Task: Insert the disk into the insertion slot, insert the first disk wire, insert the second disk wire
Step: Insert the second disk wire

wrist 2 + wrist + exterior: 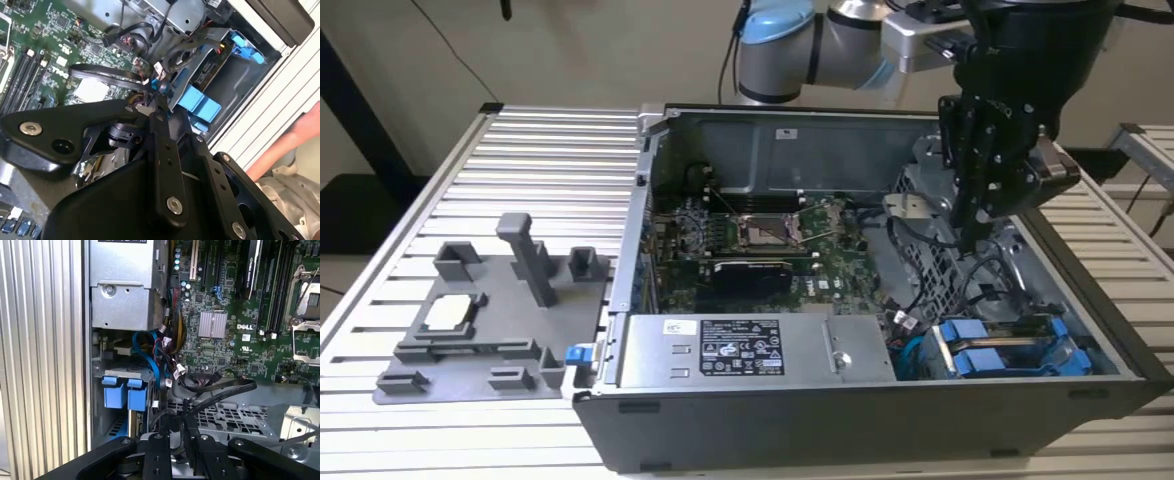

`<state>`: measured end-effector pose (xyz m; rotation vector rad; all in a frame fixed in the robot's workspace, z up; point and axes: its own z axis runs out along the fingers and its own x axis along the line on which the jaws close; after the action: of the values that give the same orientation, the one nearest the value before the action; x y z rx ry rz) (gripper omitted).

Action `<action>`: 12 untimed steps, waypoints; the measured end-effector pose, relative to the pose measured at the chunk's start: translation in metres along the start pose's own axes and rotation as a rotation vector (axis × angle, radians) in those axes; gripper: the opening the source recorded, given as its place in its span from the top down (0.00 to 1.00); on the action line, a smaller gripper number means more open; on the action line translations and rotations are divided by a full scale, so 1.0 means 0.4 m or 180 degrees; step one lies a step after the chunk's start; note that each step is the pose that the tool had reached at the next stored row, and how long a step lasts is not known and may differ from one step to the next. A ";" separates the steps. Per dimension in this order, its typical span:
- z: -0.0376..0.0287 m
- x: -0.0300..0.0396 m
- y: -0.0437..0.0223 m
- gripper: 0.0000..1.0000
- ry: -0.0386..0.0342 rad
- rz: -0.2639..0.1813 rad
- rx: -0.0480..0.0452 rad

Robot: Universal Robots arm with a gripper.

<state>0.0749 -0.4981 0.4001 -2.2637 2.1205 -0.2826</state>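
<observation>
**Open tower case during the wiring stage.** The ribbed aluminium surface [520,160] carries one dark grey steel computer case [854,430], which lies on its side with the lid off. At the case's edge on the exterior view's right, the black multi-link end effector [974,232] reaches down inside. In the second wrist view its fingers [159,130] are still part open near the black cables, not yet closed on a disk wire [110,74]. The disk [983,360], recognisable by its bright blue plastic carrier, already sits in the insertion slot at the case's near corner on the exterior view's right. Its silver face is hidden.

**Step in hand, as judged:** reaching to grasp a wire to seat at the disk.
- Grip close to the plug so the wire cannot hinge.
- Line the plug up square with its socket before you press.
- Push straight and gently, because a slack flat wire will likely buckle rather than drive.
- Steer clear of the neighbouring loops of black cable, which could snag.
- Mind the person's hand [305,127] just outside the case wall.

**Count, largest first:**
- one surface
- one case
- one end effector
- one green motherboard [747,240]
- one grey boxed power supply [734,350]
- one grey plastic fixture [480,320], near the surface's edge on the exterior view's left
- two blue carrier tabs [114,392], side by side; you cannot tell whether they belong to one carrier or two
</observation>
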 end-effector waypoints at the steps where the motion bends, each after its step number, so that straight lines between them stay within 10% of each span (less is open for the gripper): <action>1: 0.003 0.000 0.000 0.73 0.0009 -0.0002 0.0001; 4: 0.009 -0.001 0.001 0.73 0.0049 -0.0011 -0.0001; 12: 0.025 -0.003 0.007 0.73 0.0071 -0.0014 0.0007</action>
<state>0.0737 -0.4981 0.3896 -2.2749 2.1251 -0.3116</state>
